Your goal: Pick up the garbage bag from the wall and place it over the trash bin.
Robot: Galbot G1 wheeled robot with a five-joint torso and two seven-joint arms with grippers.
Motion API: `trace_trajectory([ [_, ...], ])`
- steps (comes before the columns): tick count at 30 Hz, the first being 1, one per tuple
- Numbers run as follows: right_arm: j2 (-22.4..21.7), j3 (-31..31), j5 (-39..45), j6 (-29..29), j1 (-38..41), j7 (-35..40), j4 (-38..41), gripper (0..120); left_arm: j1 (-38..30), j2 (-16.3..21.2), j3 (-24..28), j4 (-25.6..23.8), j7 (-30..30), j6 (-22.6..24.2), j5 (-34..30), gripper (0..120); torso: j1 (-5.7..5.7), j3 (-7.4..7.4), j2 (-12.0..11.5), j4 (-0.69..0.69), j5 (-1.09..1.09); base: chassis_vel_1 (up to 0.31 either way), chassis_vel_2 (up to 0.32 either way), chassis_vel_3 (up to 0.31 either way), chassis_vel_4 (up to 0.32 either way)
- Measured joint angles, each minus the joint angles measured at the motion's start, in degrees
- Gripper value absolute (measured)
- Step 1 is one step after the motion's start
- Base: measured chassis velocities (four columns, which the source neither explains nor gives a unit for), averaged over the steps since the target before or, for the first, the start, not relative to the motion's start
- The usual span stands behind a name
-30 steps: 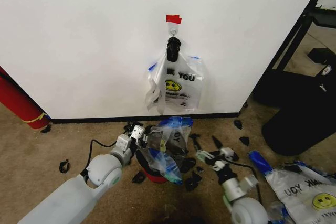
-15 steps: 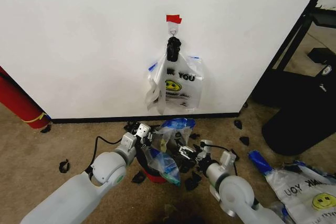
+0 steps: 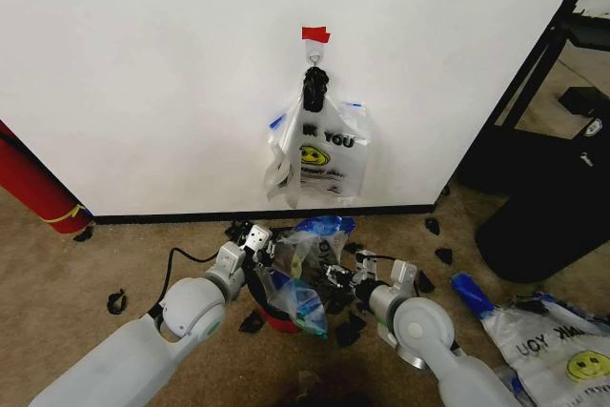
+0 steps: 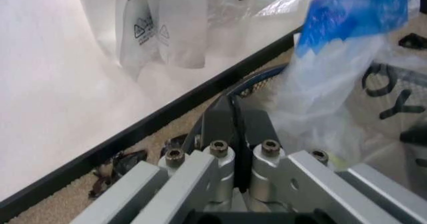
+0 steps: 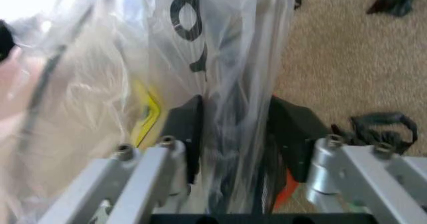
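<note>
- Carpet (image 3: 57, 274) is seen below the wall (image 3: 143, 73), which is white with a black baseboard (image 3: 191, 217) along its foot.
- A piece of red tape (image 3: 315, 34) is stuck on the wall, and a small hook (image 3: 314, 60) is fixed just beneath it.
- A see-through smiley-face bag (image 3: 324, 154) is hung from that hook; a second one (image 3: 558, 350) is lain on the carpet to the robot's right.
- The garbage bag (image 3: 303, 269) is found on the floor just in front of the baseboard, draped over the trash bin (image 3: 278, 316), whose red base is glimpsed under the crinkled plastic.
- Bright blue strips are seen at the bag's top edge and again lower on its near side.
- The left tool (image 3: 265, 241) is placed at the bag's left upper edge; in the left wrist view its fingers (image 4: 223, 121) are pressed together with thin plastic pinched between them (image 4: 233, 119).
- The right tool (image 3: 335, 276) is placed at the bag's right side; in the right wrist view its dark pads (image 5: 189, 129) are set narrowly apart with a fold of the see-through bag (image 5: 227, 74) gathered between them.
- Small black scraps (image 3: 437, 226) are scattered on the carpet around the bin.
- A much larger black container (image 3: 548, 202) is stood well apart on the right.
</note>
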Motion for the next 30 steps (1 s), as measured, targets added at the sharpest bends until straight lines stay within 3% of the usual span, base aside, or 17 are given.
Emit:
trace_trajectory([
  [6, 1.06, 0.10, -0.52, -0.01, -0.95, 1.94, 0.18, 11, 1.17, 0.49, -0.17, -1.54, 0.47, -2.10, 0.00, 0, 0.00, -0.01, 0.00, -0.01, 0.00, 0.000, 0.000, 0.000, 0.000],
  [9, 2.17, -0.27, -1.59, 3.09, -1.82, 3.94, 0.76, 0, 2.46, 0.86, -0.37, -3.21, 0.50, -2.92, 0.08, 0, 0.00, 0.00, 0.00, 0.01, 0.01, 0.000, 0.000, 0.000, 0.000],
  [19, 3.97, 2.05, -7.85, 12.34, -7.86, 6.93, 7.39, 0, 8.69, 0.48, -3.43, -6.14, 0.41, -7.87, 7.45, 0, 0.00, -0.01, 0.00, 0.00, 0.00, 0.000, 0.000, 0.000, 0.000],
  [30, 0.56, 6.82, -12.30, 11.78, -12.72, 7.74, 11.57, 0, 11.79, -0.63, -6.84, -7.64, -1.32, -10.24, 12.70, 0, -0.01, -0.01, 0.00, 0.00, 0.01, 0.000, 0.000, 0.000, 0.000],
])
